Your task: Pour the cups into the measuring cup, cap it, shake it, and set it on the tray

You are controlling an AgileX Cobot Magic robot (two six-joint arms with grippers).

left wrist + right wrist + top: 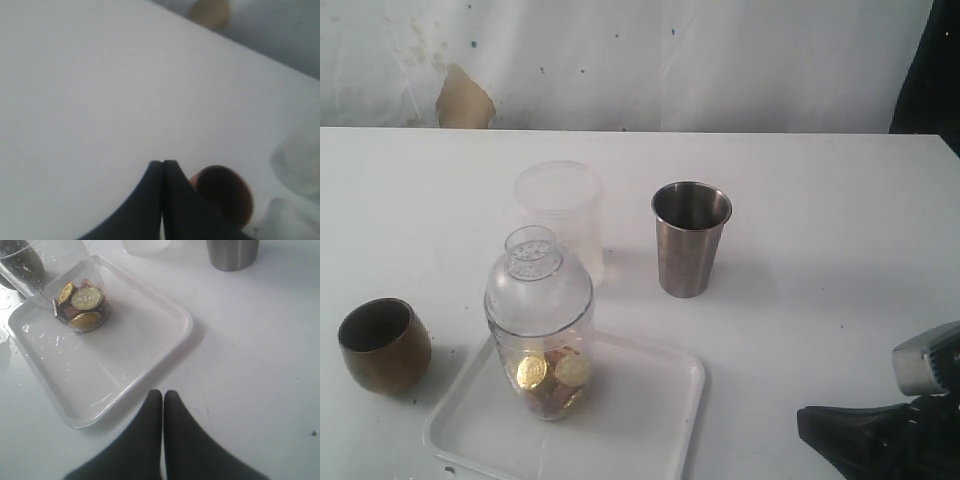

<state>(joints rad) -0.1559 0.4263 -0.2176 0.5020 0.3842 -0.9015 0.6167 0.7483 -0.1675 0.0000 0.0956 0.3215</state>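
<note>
measuring cup (538,300) capped (coins (550,372) inside) — on tray (650,405) | left pincer (163,167), right pincer (163,397) closed, empty

Capped measuring cup (539,330) stands on tray (650,420).

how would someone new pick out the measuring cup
Find the flat white tray at the front of the white table. The measuring cup stands on its far left part. Unlike the frosted tumbler behind it, it is clear, wears a domed lid and holds gold coins.
</note>
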